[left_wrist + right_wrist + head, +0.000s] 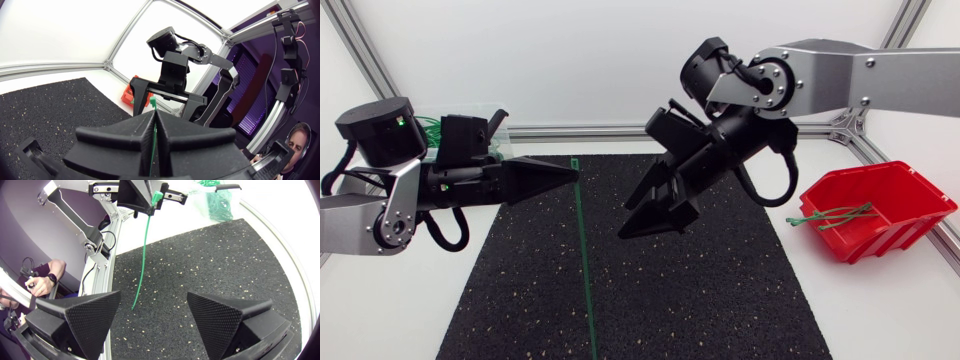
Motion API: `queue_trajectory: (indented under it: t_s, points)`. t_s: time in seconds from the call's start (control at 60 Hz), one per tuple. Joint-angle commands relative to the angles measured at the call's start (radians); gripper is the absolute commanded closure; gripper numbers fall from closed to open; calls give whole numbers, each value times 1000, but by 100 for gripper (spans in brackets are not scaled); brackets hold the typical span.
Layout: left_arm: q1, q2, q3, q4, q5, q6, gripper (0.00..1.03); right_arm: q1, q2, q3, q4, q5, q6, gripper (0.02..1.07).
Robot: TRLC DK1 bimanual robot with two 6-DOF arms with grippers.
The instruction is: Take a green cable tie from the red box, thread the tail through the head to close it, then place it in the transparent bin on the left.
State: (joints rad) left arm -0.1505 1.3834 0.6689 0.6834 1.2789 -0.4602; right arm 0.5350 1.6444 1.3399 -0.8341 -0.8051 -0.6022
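**Tie gripped at the head, tail loose**

Nearest me, the tail of the green cable tie [586,290] hangs down over the black mat [720,300] on the desk. Higher up, the L pincer [572,172] is clamped on it just below the head. The R pincer [626,220] sits just beside it, fingers wide, nothing in them.

Risk: the tail's thin & limp, so R may knock it aside instead of catching it, or it twists in L's grip.

Further back, the red box [910,190] has a few spare ties [835,215]. The clear bin [470,130] behind the L arm holds a green tangle.
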Motion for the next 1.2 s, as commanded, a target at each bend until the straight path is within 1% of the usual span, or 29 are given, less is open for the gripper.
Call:
queue_trajectory:
  t_s: [0.0,0.05,0.2,0.25,0.333,0.45,0.55,0.583,0.617,0.667,0.783,0.867,0.933,1.0,1.133,1.183]
  points:
    - [9,-49,58,-50,17,-43,100,-33,-32,-16,-22,35,-13,5]
    - [8,-60,75,-88,16,-44,100,-52,-41,-25,-34,52,-56,5]
    - [6,-66,129,-182,8,-44,100,-73,-60,-54,-34,175,-108,5]
    - [6,-58,155,-235,7,-44,100,-72,-66,-65,-40,228,-143,5]
    - [6,-23,209,-347,7,-43,100,-75,-97,-93,-2,245,-217,5]
    - [8,28,261,-415,7,-46,100,-86,-158,-166,187,328,-261,5]
    - [6,71,308,-498,10,-49,100,-84,-184,-200,260,348,-354,5]
    - [3,80,321,-521,10,-51,100,-82,-190,-214,294,374,-373,5]
    - [0,89,333,-544,10,-61,100,-76,-199,-237,345,414,-396,5]
    - [-4,98,353,-562,11,-83,100,-70,-221,-278,444,435,-424,5]
    - [-8,117,382,-613,14,-143,100,-49,-247,-343,589,498,-499,5]
    - [-8,121,393,-642,14,-146,100,-36,-275,-403,708,497,-559,5]
    - [-4,134,400,-654,14,-170,100,-26,-302,-461,848,495,-594,5]
    - [-6,146,405,-668,14,-179,100,-7,-317,-496,937,492,-640,5]
    - [-6,160,397,-668,14,-176,100,37,-342,-556,1015,488,-820,5]
    - [-4,166,396,-668,14,-172,100,51,-357,-581,1046,455,-858,5]
